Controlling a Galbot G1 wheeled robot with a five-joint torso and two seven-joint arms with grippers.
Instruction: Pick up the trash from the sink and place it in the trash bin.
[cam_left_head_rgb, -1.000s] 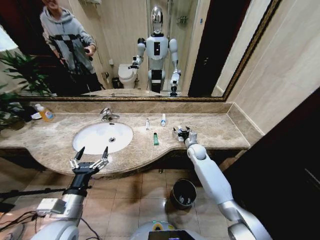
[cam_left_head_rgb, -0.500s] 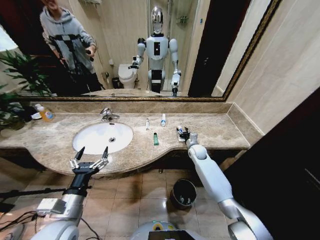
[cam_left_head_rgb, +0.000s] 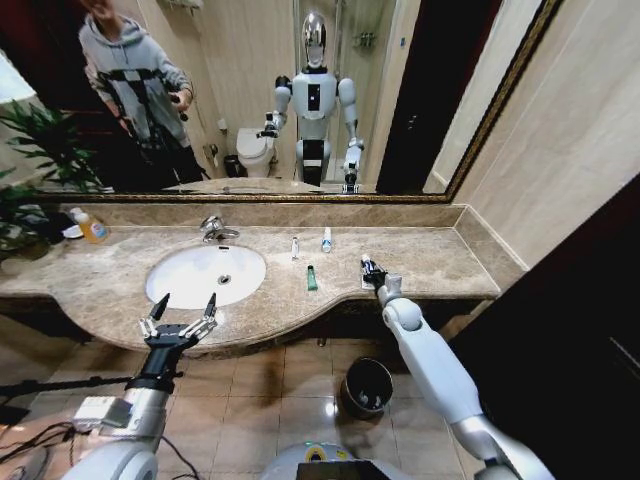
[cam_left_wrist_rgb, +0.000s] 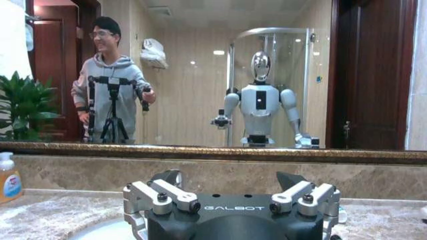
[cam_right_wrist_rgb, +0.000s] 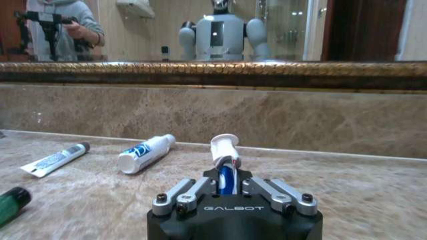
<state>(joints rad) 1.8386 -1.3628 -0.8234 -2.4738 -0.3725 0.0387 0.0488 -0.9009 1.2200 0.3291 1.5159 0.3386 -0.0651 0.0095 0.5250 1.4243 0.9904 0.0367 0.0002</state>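
Right gripper (cam_right_wrist_rgb: 227, 186) clamps a white, blue-labelled tube (cam_right_wrist_rgb: 224, 150) over the marble counter (cam_left_head_rgb: 440, 255); trash bin (cam_left_head_rgb: 367, 386) sits on the floor below, nearer this arm. Left gripper (cam_left_head_rgb: 180, 318) spread, idle.

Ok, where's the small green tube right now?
In the head view the green tube lies on the marble counter, right of the sink, between it and the right gripper, nearer the front edge than the two white tubes.

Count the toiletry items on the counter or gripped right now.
5: orange soap bottle, thin white tube, blue-label bottle, green tube on the marble; one tube in the right gripper. Others may be hidden.
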